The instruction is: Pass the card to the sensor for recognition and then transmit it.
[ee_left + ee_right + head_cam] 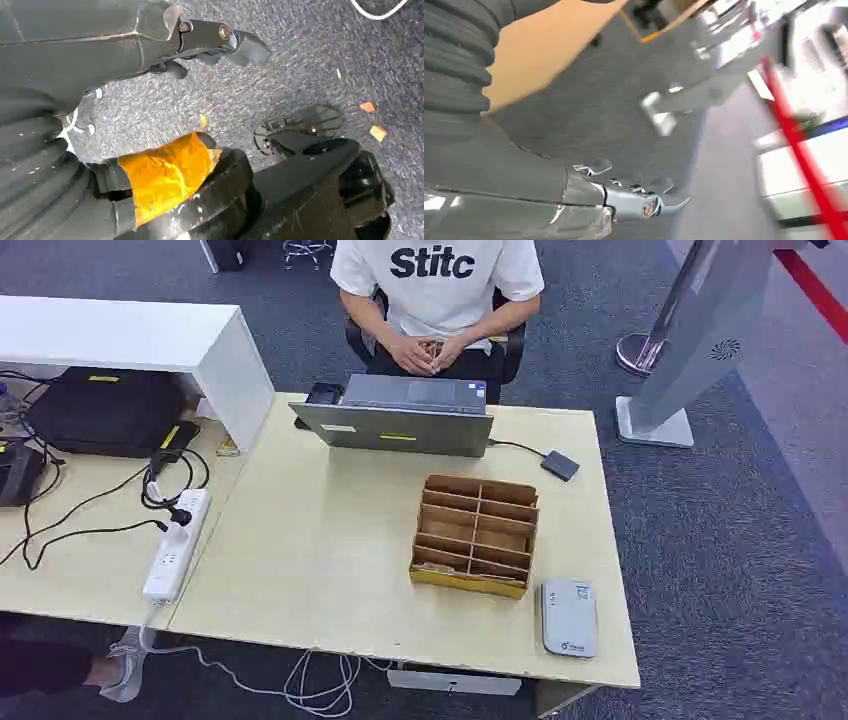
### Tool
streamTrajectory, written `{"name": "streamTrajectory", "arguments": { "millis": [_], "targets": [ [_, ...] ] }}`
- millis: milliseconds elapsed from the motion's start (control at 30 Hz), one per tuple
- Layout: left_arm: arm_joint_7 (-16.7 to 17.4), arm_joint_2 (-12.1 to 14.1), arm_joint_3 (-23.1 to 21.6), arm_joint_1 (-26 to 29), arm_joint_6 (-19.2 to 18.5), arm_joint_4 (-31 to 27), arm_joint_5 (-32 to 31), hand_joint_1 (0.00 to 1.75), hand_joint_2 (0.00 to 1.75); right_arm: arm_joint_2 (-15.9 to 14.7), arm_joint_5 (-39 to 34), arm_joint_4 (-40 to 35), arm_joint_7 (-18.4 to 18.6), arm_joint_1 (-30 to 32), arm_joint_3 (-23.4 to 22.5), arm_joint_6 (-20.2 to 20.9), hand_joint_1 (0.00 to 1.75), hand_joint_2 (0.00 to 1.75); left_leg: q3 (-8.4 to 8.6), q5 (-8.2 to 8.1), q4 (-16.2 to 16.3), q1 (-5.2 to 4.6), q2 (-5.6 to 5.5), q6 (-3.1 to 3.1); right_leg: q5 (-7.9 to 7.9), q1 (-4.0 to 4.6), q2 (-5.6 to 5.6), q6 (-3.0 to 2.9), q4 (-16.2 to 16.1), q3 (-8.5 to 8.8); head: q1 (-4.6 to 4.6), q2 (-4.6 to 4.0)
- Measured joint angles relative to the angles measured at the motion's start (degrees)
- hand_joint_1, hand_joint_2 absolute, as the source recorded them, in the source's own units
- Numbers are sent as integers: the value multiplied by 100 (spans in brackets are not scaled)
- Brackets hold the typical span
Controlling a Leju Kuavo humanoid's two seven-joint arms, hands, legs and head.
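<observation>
While the left arm hangs below the tabletop (330, 540), nothing on it is touched yet. The left hand (210, 45), seen from its wrist over grey carpet, holds nothing; the fingers look loosely extended, so I read it as empty and spread. The right hand (634, 197) also hangs above carpet with nothing in it, fingers somewhat apart, though that view is blurred.

The cards are presumably in the brown divided cardboard box (475, 533) near the right front of the tabletop; no individual card can be made out in the slots, too small to tell. The grey-white sensor (568, 617) lies flat just beside the box, toward the front right corner. A laptop (400, 420) sits at the far edge, with a person (435, 300) seated behind it, hands clasped.

Judgement: a card will be light, thin, stiff and slick, and hard to lift flat. Best pinched by its upper exposed edge, thumb against a finger, and drawn straight up out of the slot. The box is light too and may shift or tip if the card drags.
</observation>
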Motion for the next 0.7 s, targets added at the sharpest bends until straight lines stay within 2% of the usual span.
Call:
{"name": "streamTrajectory", "arguments": {
  "millis": [33, 100, 267, 400, 467, 500, 533, 567, 600, 633, 667, 700],
  "targets": [
    [-29, -4, 35, -9, -57, 4, -106, 0, 175, -95, -22, -97, -274, -80, -20, 57, 0, 175, 2, 1, 0, -4, -1, 1, -1, -5, 0, 1, 2, -1, 7, 0],
    [-64, -4, 70, -16, -94, 7, -173, 0, 175, -248, -44, -242, -498, -206, -44, 101, 0, 175, 3, 1, 1, 3, -2, 1, 0, 2, -1, 2, 0, 4, 17, 0],
    [-70, -24, 142, -24, -110, 31, -208, 0, 175, -381, -29, -412, -531, -280, -79, 127, 0, 175, 2, -1, 1, -3, -3, 4, 0, -4, -2, 3, 0, 4, 9, 0],
    [-50, -24, 147, -30, -112, 35, -265, 0, 175, -444, 511, -562, -537, -343, -114, 141, 0, 175, 2, -1, 0, -1, -2, 4, 0, -2, -1, 3, 1, 4, 11, 0],
    [-22, -24, 160, -33, -97, 35, -159, 0, 175, -460, 764, -753, -537, -258, 77, -21, 0, 175, 2, -1, 1, -1, -5, 4, -1, -2, -4, 3, 1, 4, 9, 0],
    [0, -28, 226, -42, -57, 35, -7, 0, 175, -460, 995, -1058, -502, -24, 351, -144, 0, 175, -2, -1, -1, -2, -24, 4, -4, -3, -22, 5, 3, 9, 11, 0],
    [22, -39, 298, -40, -18, 35, 87, 0, 175, -438, 1376, -1338, -296, 182, 681, -427, 0, 175, -18, 0, -7, 1, -34, 5, -7, 1, -32, 9, 8, 24, 11, 0],
    [85, -59, 372, -41, 30, 37, 120, 0, 175, -92, 2150, -1946, 199, 430, 1228, -1126, 0, 175, -16, 0, -8, 8, -29, 3, -7, 7, -29, 9, 13, 23, 48, 0],
    [116, -74, 394, -45, 24, 39, 117, 0, 175, 105, 2787, -2580, 561, 641, 1771, -1883, 0, 175, -18, 0, -13, 16, -27, -2, -6, 17, -19, 4, 16, 21, 50, 0],
    [131, -76, 416, -58, -7, 39, 96, 0, 175, 371, 3266, -3083, 802, 790, 2521, -2647, 0, 175, -5, -8, -10, 25, -5, -14, 0, 18, 6, -13, 13, 10, 50, 0],
    [151, -85, 427, -79, -29, 39, 74, 0, 175, 428, 3449, -3326, 829, 929, 3282, -3145, 0, 175, 12, -12, -10, 25, 27, -20, 1, 18, 41, -16, 12, 1, 39, 0],
    [181, -85, 435, -107, -66, 48, 43, 0, 175, 478, 3420, -3503, 773, 1039, 4185, -3448, 0, 175, 27, -13, -9, 24, 39, -21, 1, 17, 58, -20, 13, -7, 35, 0]
  ]
}}
